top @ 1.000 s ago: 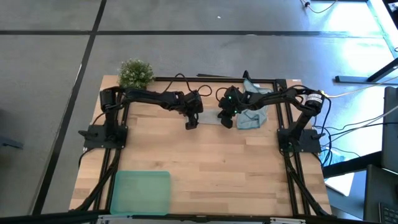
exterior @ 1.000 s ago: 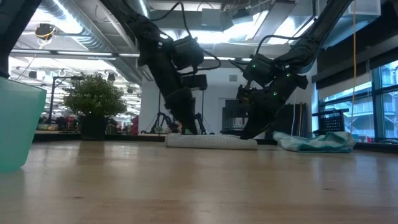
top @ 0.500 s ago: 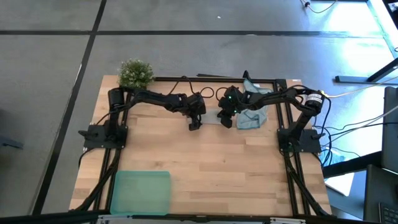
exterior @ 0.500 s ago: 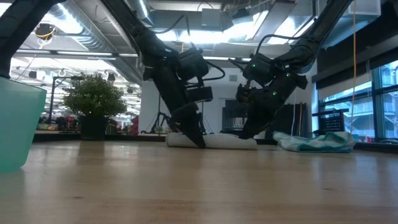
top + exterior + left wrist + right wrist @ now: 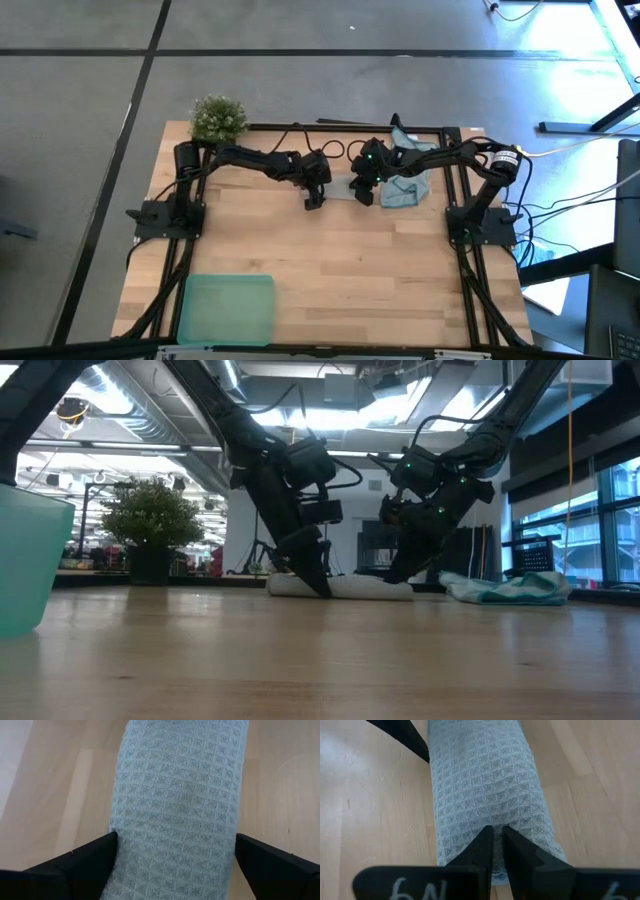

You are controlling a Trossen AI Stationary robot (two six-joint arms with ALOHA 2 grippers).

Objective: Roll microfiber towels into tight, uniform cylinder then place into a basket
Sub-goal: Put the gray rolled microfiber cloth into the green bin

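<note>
The pale grey microfiber towel (image 5: 340, 188) lies rolled into a cylinder (image 5: 350, 587) at the far middle of the table, its length running left to right. My left gripper (image 5: 313, 200) is open and straddles the roll's left end (image 5: 175, 820), one finger on each side. At the roll's right end (image 5: 490, 795), my right gripper (image 5: 365, 195) has its fingers almost together. The light blue towel (image 5: 405, 185) lies crumpled to the right of the roll. The mint-green basket (image 5: 226, 308) stands at the near left. My left gripper's fingers (image 5: 95, 855) stand close against the two long sides of the roll, slanting down from the left; I cannot tell whether they touch it. My right gripper's fingertips (image 5: 482, 840) meet the top of the roll near its right end (image 5: 496, 822), slanting down from the right and lying along it. Only a thin strip of cloth shows between them. The roll rests on the table.
A small potted plant (image 5: 217, 118) stands at the far left corner. Black frame rails (image 5: 190, 250) run along the table's left, right and far edges. Bare wood (image 5: 350, 270) stretches from the roll to the near edge.
My left gripper has come down and a little toward the right onto the roll's left end, and has begun to close. My right gripper and the roll have kept still.
</note>
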